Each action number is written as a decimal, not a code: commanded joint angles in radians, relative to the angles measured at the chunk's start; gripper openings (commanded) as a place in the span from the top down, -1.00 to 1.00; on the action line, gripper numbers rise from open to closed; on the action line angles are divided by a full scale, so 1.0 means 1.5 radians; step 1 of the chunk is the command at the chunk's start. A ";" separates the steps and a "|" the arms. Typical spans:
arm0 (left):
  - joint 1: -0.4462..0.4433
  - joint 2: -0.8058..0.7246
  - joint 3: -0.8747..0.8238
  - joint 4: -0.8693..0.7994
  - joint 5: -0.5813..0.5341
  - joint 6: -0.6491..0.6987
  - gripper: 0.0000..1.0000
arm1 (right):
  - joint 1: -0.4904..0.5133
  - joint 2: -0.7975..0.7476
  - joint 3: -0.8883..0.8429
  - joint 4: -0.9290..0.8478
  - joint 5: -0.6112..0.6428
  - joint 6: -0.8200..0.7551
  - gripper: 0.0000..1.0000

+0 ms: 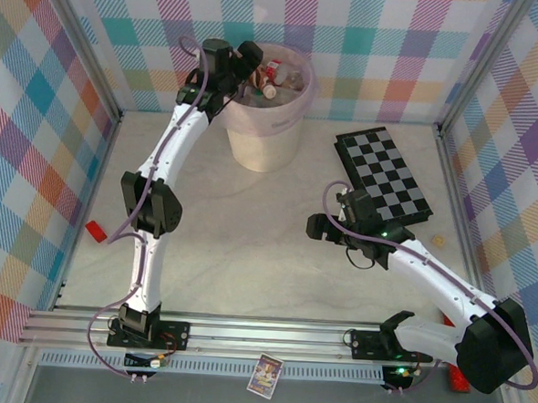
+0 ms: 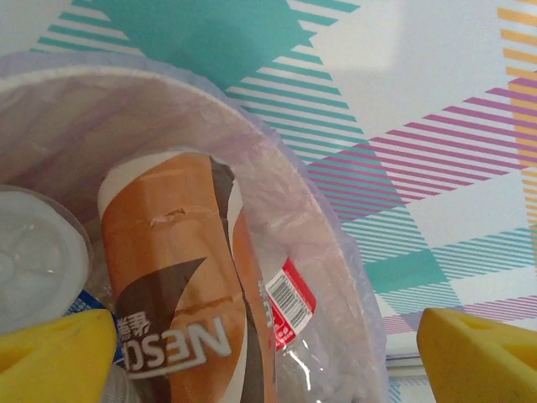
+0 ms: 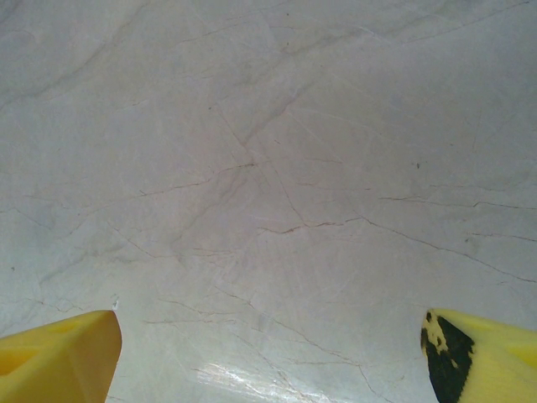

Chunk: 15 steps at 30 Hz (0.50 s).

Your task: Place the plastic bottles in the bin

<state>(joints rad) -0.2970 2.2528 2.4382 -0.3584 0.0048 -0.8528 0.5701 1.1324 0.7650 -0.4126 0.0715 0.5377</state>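
Left gripper [image 2: 267, 357] spread wide, empty, over large round pale pink-lined bin [image 1: 264, 139] | brown-orange plastic bottle [image 2: 180, 277] just below it, inside, long axis crossing the finger line | right gripper [image 3: 268, 357] wide, empty, well apart.

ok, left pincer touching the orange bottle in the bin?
Cannot tell. Left wrist view: the left pincer is open, one finger overlapping the orange bottle edge; no gap or contact shows plainly.

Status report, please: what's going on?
Left gripper over bin, jaws open. Right gripper over table, jaws open. Bottles in bin. Checkerboard aside, not blocking.
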 commanded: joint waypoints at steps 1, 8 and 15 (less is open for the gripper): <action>-0.007 -0.085 0.005 -0.029 -0.064 0.087 -0.84 | -0.003 0.007 0.009 0.004 0.001 -0.003 -0.84; -0.012 -0.135 -0.024 -0.034 -0.082 0.158 -0.82 | -0.003 0.017 0.015 0.012 -0.006 -0.003 -0.84; -0.014 -0.226 -0.137 0.005 -0.045 0.236 -0.85 | -0.003 0.011 0.061 -0.022 0.037 -0.052 -0.84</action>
<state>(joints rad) -0.3073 1.9781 2.3039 -0.3790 -0.0841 -0.5941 0.5701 1.1511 0.7956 -0.4252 0.0841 0.5159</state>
